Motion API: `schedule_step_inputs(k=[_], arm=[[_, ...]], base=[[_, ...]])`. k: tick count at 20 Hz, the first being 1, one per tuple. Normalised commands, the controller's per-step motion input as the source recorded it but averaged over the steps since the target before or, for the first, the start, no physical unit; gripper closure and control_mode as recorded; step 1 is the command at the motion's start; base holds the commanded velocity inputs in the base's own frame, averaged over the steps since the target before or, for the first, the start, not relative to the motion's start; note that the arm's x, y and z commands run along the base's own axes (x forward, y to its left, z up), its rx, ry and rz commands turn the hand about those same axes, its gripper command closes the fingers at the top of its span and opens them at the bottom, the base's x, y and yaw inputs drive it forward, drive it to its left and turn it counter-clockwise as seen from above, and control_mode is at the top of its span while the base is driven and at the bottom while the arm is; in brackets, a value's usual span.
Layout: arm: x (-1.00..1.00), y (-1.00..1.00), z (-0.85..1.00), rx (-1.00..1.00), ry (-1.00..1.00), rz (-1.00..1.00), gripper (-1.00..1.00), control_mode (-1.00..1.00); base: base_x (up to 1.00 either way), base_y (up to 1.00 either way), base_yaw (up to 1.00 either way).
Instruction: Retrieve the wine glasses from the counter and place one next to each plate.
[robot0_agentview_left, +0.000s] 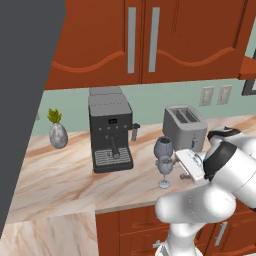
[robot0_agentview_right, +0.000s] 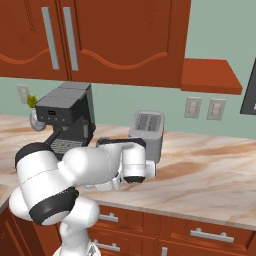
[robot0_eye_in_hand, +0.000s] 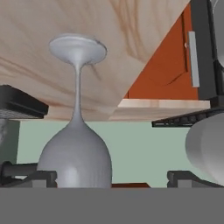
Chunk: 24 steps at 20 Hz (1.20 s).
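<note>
On counter (robot0_agentview_left: 65, 175): wine glass (robot0_agentview_left: 164, 167) upright, stem vertical; gripper (robot0_eye_in_hand: 112, 179) jaws apart.

Black espresso machine (robot0_agentview_left: 111, 131) stands at frame centre-left. Grey toaster (robot0_agentview_left: 184, 127) sits to its right. Speckled vase with green plant (robot0_agentview_left: 57, 131) at left. Red-brown wall cabinets (robot0_agentview_left: 140, 40) span the top.

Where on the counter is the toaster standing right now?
In the left base view the toaster stands at the back of the counter, right of the coffee machine and just behind the wine glasses.
</note>
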Motion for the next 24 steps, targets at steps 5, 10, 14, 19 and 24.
schedule_step_inputs(k=[5,10,14,19,24], arm=[[0.29,0.16,-0.29,-0.03,0.06,-0.06,-1.0,-1.0],[0.06,-0.03,-0.23,0.0,0.07,-0.08,-1.0,-1.0],[0.0,-0.01,-0.1,0.0,0.01,-0.09,-1.0,-1.0],[0.0,0.02,0.0,0.0,0.0,-0.09,-1.0,-1.0],[0.0,0.19,-0.05,-0.01,0.03,-0.01,-1.0,-1.0]], base=[[0.0,0.0,0.0],[0.0,0.0,0.0],[0.0,0.0,0.0],[0.0,0.0,0.0],[0.0,0.0,0.0]])
